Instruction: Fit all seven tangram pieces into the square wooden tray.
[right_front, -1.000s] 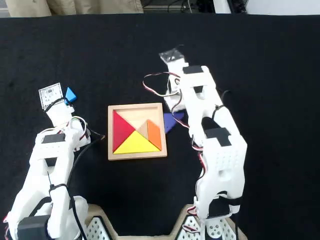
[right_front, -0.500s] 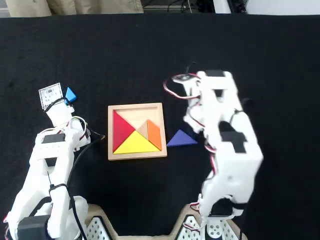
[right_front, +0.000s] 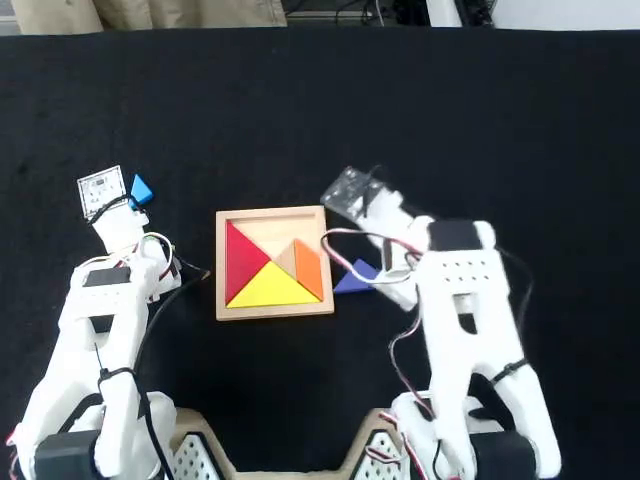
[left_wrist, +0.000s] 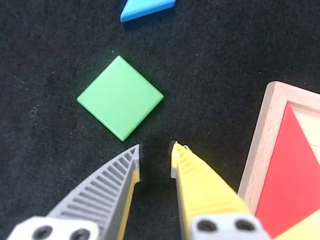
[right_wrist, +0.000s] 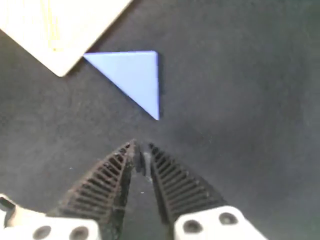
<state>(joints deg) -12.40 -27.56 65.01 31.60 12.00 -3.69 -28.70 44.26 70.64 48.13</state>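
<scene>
Though all but clenched on nothing, pointed with the right jaws at the blue-violet triangle (right_wrist: 135, 80) just ahead on the desk (right_wrist: 240, 75).

Nearest those jaws: one sharp tip of the triangle. From there, long edge slanting away to the far tip, just beside the wooden tray's (right_wrist: 55, 45) corner and outside it. Probably to be parted wider, then closed across the near end. Beyond, seated in the tray: red triangle (right_front: 242, 262), yellow triangle (right_front: 272, 290), orange piece (right_front: 309, 268). Farthest, across the tray, with the left jaws narrowly parted and empty: green square (left_wrist: 120, 97), blue piece (left_wrist: 147, 9).
</scene>
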